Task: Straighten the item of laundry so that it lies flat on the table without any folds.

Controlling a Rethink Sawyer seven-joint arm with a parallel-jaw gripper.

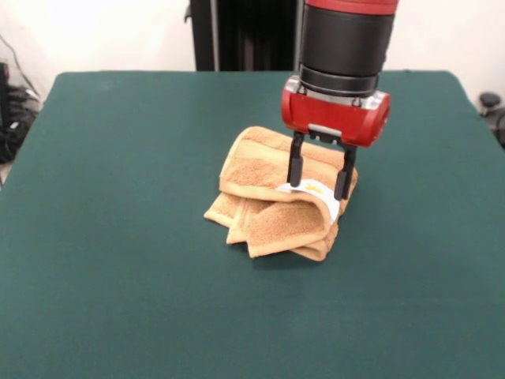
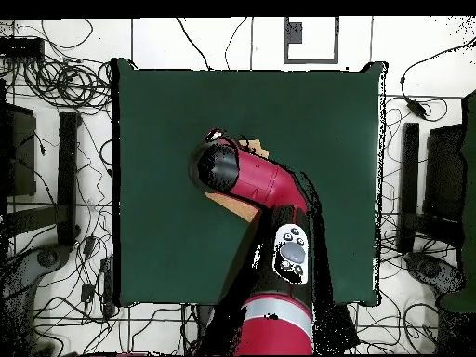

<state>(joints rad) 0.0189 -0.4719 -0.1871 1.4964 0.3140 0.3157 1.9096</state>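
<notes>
The item of laundry (image 1: pixel 272 201) is an orange-tan towel bunched into a folded heap near the middle of the green table (image 1: pixel 118 158). A white tag (image 1: pixel 316 190) lies on its top fold at the right. My gripper (image 1: pixel 317 189) comes straight down onto that top fold, open, with its two black fingers (image 1: pixel 296 162) spread either side of the tag and their tips still above the cloth. From overhead the arm (image 2: pixel 251 181) covers most of the towel (image 2: pixel 238 206); only small tan patches show beside it, and the gripper itself is hidden.
Green table (image 2: pixel 167 121) cloth spreads wide on all sides of the heap. Cables and dark equipment (image 2: pixel 65 177) lie on the floor beyond the table's edges.
</notes>
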